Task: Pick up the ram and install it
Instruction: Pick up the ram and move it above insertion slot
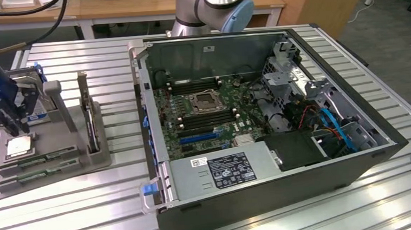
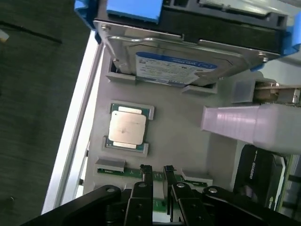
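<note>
Gripper (image 2: pixel 157 168), fingers (image 2: pixel 146 175) slightly parted, holding nothing, hung above ram (image 2: pixel 158 180) at tray's (image 2: pixel 188 141) edge. Grasp judged best square across stick's middle, squeeze light, lift straight from slot.

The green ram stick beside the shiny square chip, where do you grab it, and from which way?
The long, thin green ram stick seems to stand on edge in the grey plastic holder, with its ends tucked into grey blocks. So probably pinch its two flat faces at the middle of the long top edge, coming straight down from above.
</note>
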Action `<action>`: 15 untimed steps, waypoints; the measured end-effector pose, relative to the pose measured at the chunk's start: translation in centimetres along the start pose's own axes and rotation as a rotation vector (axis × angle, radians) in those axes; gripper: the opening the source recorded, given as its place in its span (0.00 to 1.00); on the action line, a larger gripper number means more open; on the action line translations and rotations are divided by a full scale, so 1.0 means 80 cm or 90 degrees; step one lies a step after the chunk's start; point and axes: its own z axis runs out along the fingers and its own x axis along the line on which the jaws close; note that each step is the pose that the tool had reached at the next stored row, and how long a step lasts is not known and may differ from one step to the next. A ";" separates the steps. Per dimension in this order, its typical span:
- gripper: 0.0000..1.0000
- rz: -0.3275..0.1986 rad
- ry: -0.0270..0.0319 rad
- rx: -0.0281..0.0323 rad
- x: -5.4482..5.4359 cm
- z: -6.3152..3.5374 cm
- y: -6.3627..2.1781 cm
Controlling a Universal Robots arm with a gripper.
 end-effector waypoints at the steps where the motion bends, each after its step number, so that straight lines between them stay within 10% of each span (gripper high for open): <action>1: 0.24 -0.011 0.0006 -0.0004 0.000 0.000 0.000; 15: 0.24 -0.173 0.0083 -0.0065 0.000 0.002 0.000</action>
